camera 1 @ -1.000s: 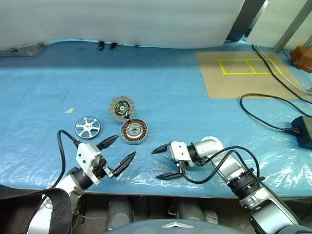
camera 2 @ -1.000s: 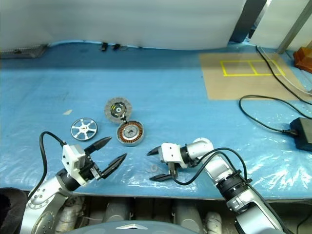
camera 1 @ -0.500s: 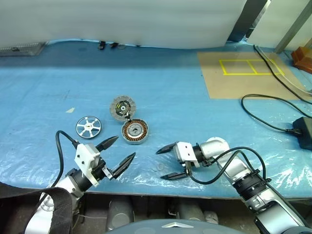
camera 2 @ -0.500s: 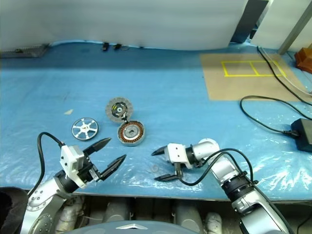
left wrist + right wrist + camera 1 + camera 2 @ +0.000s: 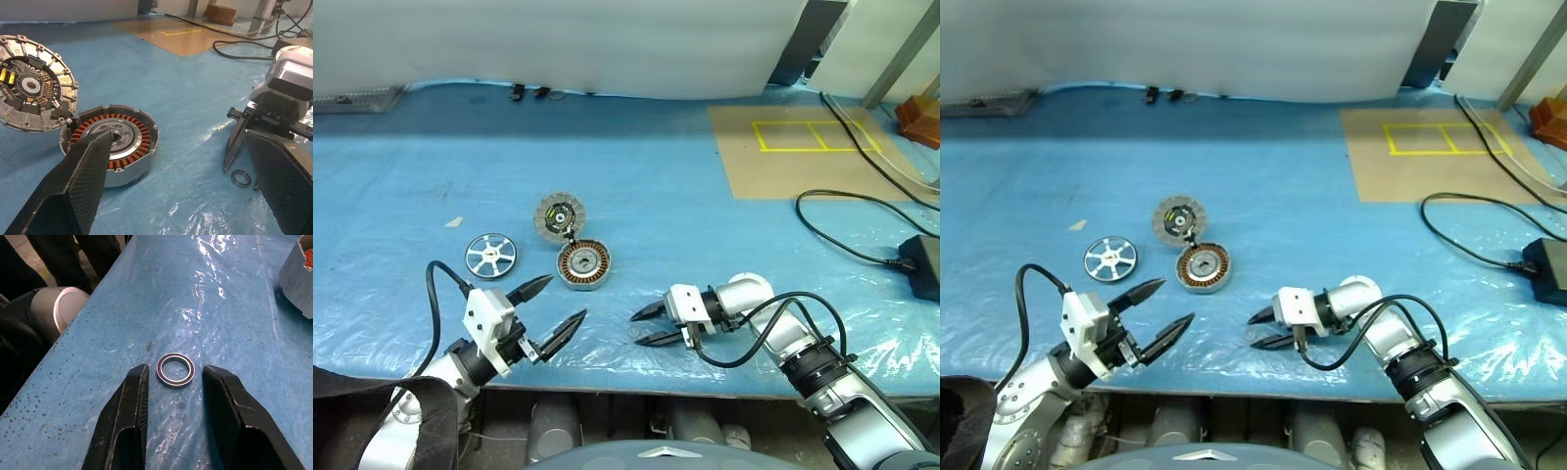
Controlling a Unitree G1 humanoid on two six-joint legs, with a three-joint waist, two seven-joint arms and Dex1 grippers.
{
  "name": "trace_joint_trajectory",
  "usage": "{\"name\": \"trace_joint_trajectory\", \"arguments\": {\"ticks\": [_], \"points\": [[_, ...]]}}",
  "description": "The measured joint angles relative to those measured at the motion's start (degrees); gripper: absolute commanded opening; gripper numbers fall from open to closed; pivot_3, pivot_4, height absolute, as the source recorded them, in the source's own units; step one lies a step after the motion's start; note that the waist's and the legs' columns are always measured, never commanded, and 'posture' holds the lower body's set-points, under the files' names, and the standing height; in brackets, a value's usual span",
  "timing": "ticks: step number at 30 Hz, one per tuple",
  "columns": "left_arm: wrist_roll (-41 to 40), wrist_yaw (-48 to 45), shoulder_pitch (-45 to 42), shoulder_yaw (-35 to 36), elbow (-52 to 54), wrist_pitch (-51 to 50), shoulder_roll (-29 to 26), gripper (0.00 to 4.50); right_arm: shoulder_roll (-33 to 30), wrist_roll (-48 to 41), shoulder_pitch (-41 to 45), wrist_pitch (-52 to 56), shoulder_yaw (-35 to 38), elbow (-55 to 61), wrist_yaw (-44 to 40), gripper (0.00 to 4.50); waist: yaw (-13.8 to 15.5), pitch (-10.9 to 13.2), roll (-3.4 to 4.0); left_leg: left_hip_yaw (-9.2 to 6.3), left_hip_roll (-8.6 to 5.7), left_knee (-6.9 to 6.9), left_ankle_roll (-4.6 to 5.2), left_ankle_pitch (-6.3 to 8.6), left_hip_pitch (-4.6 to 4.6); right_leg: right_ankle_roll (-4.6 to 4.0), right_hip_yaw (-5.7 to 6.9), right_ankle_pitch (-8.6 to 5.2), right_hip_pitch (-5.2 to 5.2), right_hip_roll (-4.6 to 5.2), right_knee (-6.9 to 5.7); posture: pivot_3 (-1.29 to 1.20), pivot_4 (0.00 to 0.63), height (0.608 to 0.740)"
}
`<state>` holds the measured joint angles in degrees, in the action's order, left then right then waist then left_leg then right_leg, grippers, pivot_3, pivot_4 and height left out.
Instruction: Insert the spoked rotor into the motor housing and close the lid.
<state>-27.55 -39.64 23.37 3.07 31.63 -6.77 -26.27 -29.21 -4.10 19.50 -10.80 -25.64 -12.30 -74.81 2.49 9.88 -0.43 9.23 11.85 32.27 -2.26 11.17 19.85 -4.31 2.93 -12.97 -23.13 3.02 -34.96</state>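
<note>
1. Head views: left tool (image 5: 554,305) spread wide, empty, above the blue plastic-covered tabletop (image 5: 705,215). Right tool (image 5: 646,326) half closed, low over it.
2. Left wrist view: housing (image 5: 111,143) with copper windings, toothed lid (image 5: 34,90) hinged open.
3. Right wrist view: straddling a small metal ring (image 5: 175,370), not gripping.
4. Spoked rotor (image 5: 490,256) flat, left of housing.

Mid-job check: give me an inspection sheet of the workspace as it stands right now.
Surface: blue sheet under clear film.
Job's things: spoked rotor lies flat, apart from motor housing; lid open.
Clutter: small metal ring; brown board with yellow marks.
Tools: left tool open, empty; right tool partly open, fingers either side of the ring.
Cables: black cable to an adapter.
Surroundings: white wall.
</note>
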Motion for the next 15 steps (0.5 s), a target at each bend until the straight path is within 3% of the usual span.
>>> {"name": "trace_joint_trajectory", "arguments": {"ticks": [2,11,15], "points": [[0.0,0.1,0.0,0.0,0.0,0.0,0.0,4.50,0.3,0.0,0.0,0.2,-0.1,0.0,0.1,0.66,-0.1,0.0,-0.02,0.00,0.00,0.00,0.00,0.00,-0.01,0.00,0.00,0.00,0.00,0.00,0.00,0.00,0.150,0.740],[0.2,0.5,-0.1,1.5,0.0,0.1,0.0,4.50,2.7,0.7,2.0,1.6,-0.4,-1.8,0.2,0.65,-0.2,0.0,-0.08,0.00,0.02,0.00,0.00,0.00,-0.04,0.00,0.00,0.00,0.01,-0.03,-0.01,0.00,0.150,0.740],[0.2,0.5,-0.1,2.3,0.0,0.4,0.0,4.50,4.0,-2.1,2.3,9.4,0.8,0.2,0.6,0.65,-0.2,0.0,-0.06,-0.01,0.03,-0.02,0.00,0.00,0.04,-0.01,0.00,0.01,-0.08,-0.04,-0.01,0.00,0.150,0.740]]}}
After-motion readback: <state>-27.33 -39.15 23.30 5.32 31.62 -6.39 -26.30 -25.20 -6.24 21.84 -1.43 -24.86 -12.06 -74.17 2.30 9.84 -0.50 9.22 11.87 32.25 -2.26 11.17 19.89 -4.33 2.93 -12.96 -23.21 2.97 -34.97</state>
